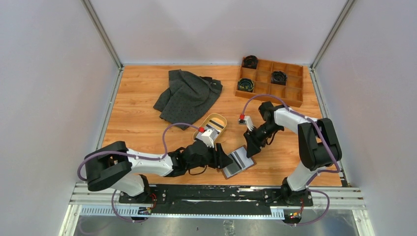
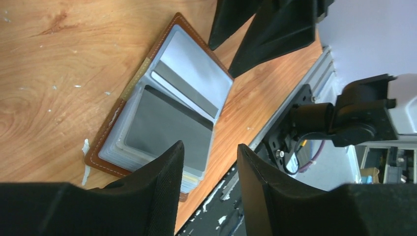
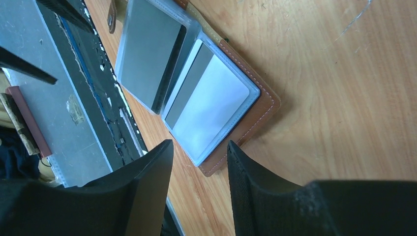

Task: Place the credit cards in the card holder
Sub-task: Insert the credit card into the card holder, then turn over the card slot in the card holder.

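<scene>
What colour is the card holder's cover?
The card holder is brown, pale-stitched; clearest in right wrist view.

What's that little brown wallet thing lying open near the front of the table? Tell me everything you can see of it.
The card holder lies open and flat on the wooden table, near its front edge. Its cover looks like brown leather with pale stitching along the rim. Inside are clear plastic sleeves, stacked like pages. One holds a dark grey card, the facing one a pale card with a dark stripe. The left arm's fingers and the right arm's fingers hover at opposite sides; whether they touch it cannot be told.
</scene>
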`<state>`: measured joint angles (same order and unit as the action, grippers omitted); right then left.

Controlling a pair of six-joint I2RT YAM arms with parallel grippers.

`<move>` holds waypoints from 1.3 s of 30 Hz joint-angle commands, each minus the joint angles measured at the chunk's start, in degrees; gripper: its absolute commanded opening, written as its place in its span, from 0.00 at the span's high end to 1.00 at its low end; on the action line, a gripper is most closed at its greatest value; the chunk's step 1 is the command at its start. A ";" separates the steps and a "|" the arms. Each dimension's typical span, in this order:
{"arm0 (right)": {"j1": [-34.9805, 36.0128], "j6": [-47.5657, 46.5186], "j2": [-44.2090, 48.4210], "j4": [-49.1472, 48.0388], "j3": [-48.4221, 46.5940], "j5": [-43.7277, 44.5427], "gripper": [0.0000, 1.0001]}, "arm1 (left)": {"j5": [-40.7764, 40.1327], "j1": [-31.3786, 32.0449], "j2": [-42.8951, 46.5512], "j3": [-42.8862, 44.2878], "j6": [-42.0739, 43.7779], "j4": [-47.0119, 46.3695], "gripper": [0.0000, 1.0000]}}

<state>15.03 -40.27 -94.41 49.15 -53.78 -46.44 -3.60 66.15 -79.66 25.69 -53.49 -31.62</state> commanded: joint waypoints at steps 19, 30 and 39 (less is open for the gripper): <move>4.13 -1.08 -1.92 4.49 -2.60 -2.44 0.62 | -0.63 0.32 -8.58 1.33 0.76 -0.40 0.73; 4.13 -4.00 -2.32 8.56 -4.63 -9.42 0.70 | -0.01 0.33 -8.01 1.60 1.09 -0.43 0.72; 4.69 -7.06 -5.63 12.32 -6.73 -15.35 0.75 | -1.28 0.25 -2.74 -1.66 -1.45 -5.23 0.56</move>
<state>18.41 -44.45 -98.15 57.45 -58.78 -57.28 -3.75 66.15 -85.12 26.33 -53.52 -31.92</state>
